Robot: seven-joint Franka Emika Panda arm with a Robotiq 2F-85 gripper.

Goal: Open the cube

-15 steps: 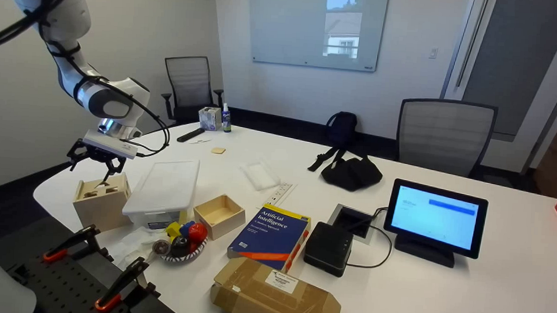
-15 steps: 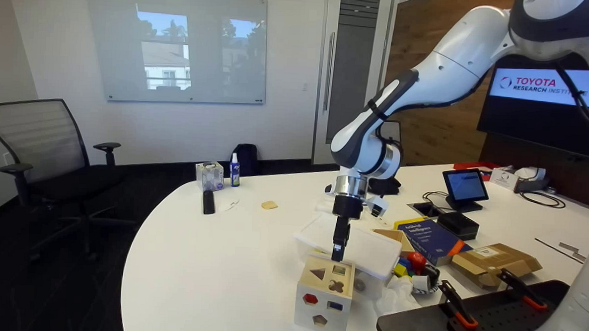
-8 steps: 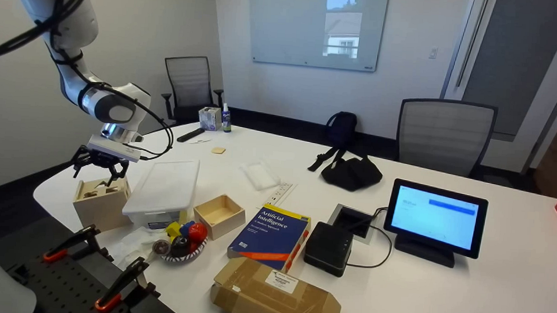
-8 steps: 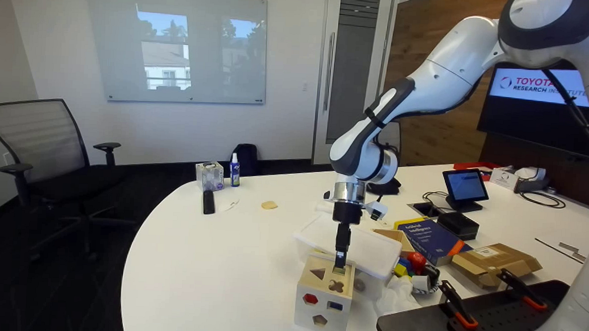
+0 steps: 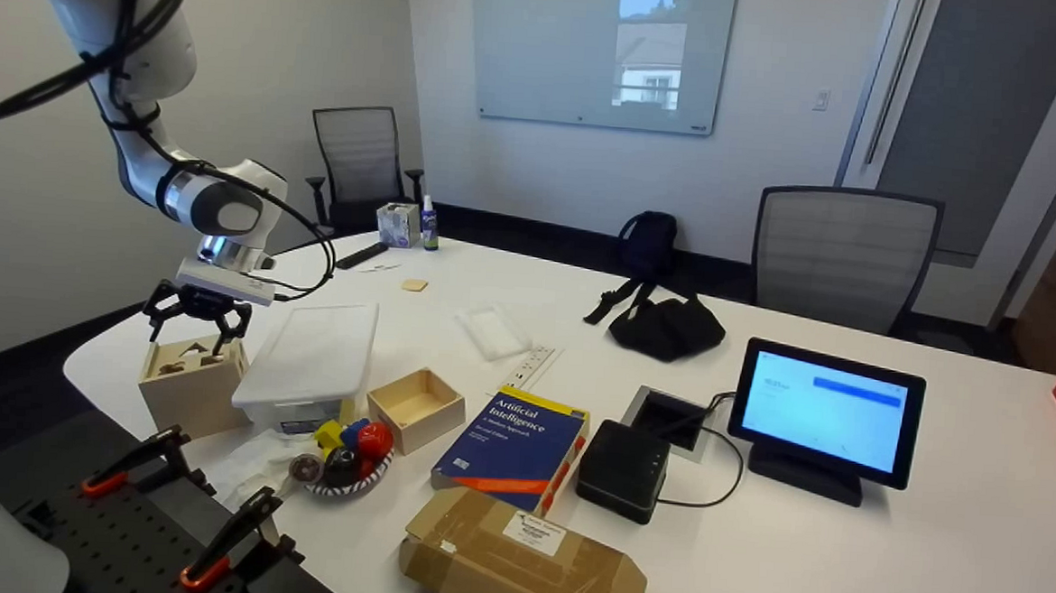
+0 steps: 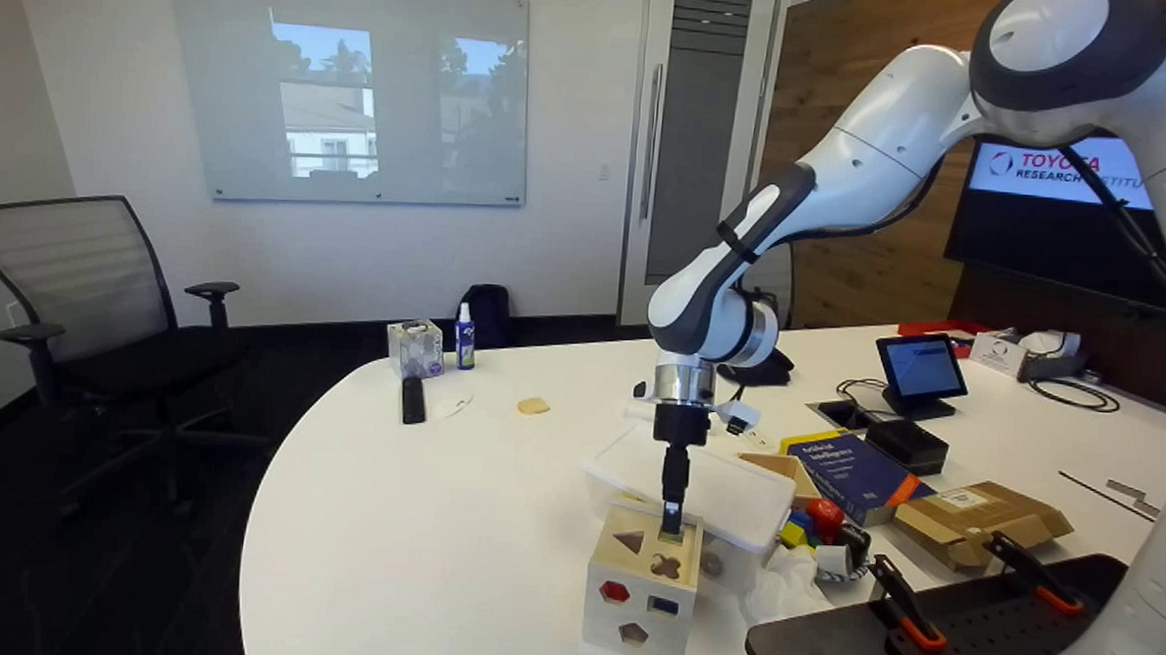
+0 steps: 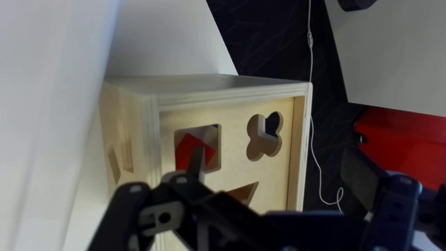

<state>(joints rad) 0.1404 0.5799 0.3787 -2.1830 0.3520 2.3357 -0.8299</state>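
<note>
The light tan wooden cube (image 5: pixel 197 401) stands upright on the table near its edge. It also shows in an exterior view (image 6: pixel 610 619) with shaped holes in its top and side. My gripper (image 5: pixel 186 342) is open and points down just above the cube's top. In the wrist view, my gripper (image 7: pixel 278 167) has one finger over the square hole, and the other is out past the cube's edge. Whether the finger has entered the hole I cannot tell. A red piece (image 7: pixel 183 151) shows inside through the square hole.
A white lidded plastic container (image 5: pixel 317 349) stands right beside the cube. Near it are a striped bowl (image 5: pixel 346 490) of coloured pieces, an open wooden box (image 5: pixel 435 427), a blue book (image 5: pixel 511 440) and a cardboard box (image 5: pixel 523 563). Black clamps (image 5: pixel 231 538) sit at the robot's mount.
My gripper has moved down toward the cube's top. The cube has not moved. The gripper stays open.
</note>
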